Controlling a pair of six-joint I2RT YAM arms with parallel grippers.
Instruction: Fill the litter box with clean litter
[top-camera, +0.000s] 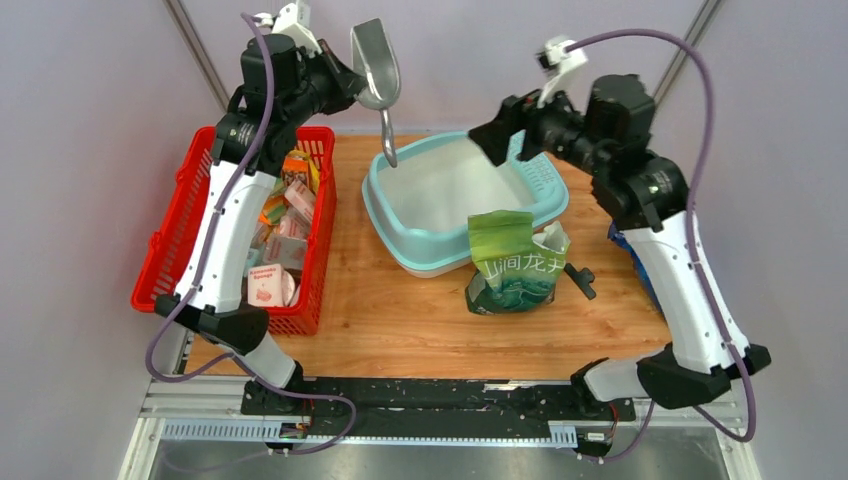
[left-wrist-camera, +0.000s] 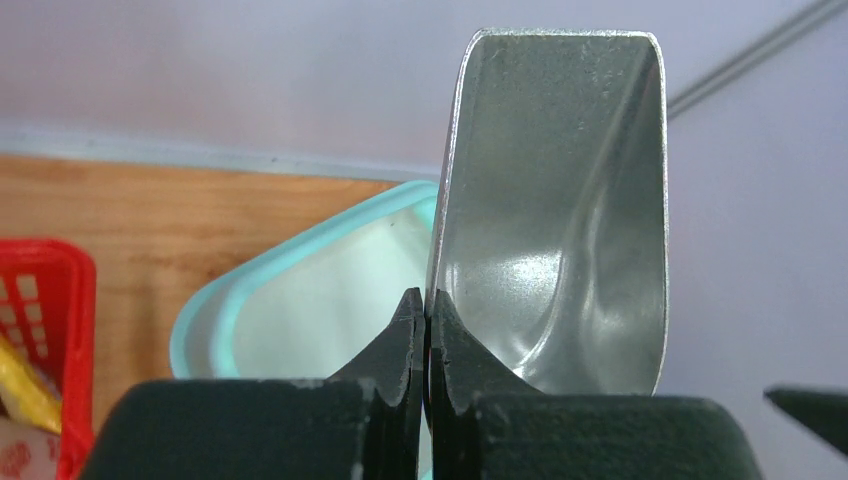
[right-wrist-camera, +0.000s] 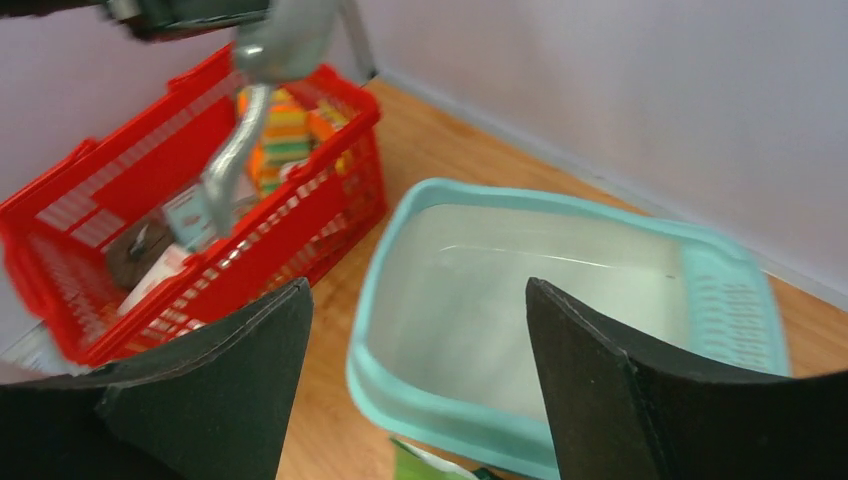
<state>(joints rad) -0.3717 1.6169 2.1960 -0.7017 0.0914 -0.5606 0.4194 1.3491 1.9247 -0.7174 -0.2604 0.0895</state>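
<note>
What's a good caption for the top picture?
Left claw holds a metal scoop up beside the litter box, green bag nearby.

Left wrist view: the left gripper (left-wrist-camera: 425, 300) covers the scoop (left-wrist-camera: 560, 200) below its bowl; we cannot see the handle. Scoop and fingers hide most of the litter box (left-wrist-camera: 320, 310); the red basket (left-wrist-camera: 60, 300) is cut by the left edge.

Right wrist view: scoop blurred, bowl cut off at top; the right gripper (right-wrist-camera: 415, 285) masks the box's near rim; the green bag (right-wrist-camera: 425, 465) shows only a sliver.

Top view: the left arm (top-camera: 225, 230) hides part of the basket's contents; a blue object (top-camera: 630, 262) sits mostly behind the right forearm (top-camera: 680, 290).
</note>
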